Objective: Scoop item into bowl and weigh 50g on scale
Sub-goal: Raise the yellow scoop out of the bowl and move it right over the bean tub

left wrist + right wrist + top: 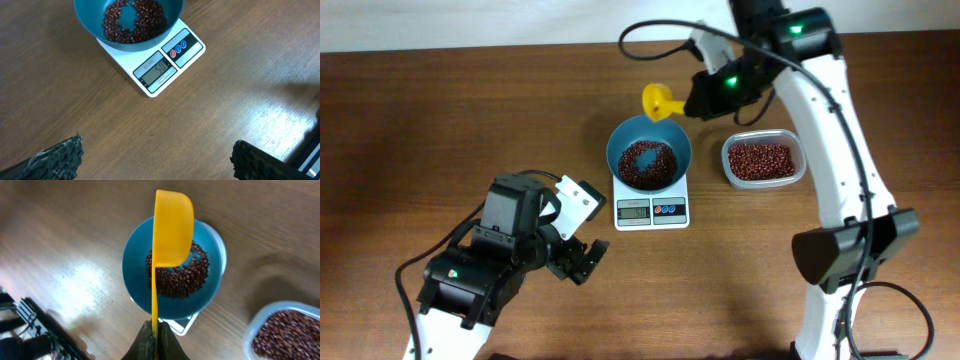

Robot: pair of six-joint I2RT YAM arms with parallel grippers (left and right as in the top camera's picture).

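Note:
The teal-blue bowl (649, 150) stands on the white scale (652, 210) and holds red-brown beans (648, 165). In the left wrist view the bowl (129, 22) sits at the top, with the scale (165, 65) and its lit display below it. My right gripper (698, 98) is shut on the handle of a yellow scoop (661, 101), held behind the bowl's far rim. From the right wrist, the scoop (172, 227) hangs above the bowl (172, 275), turned on its side. Near the table's front left, my left gripper (582, 262) is open and empty.
A clear plastic tub (763, 160) of beans sits right of the scale, also seen at the right wrist view's lower right as the tub (282, 332). The right arm's white links and black cable reach over the right side of the table.

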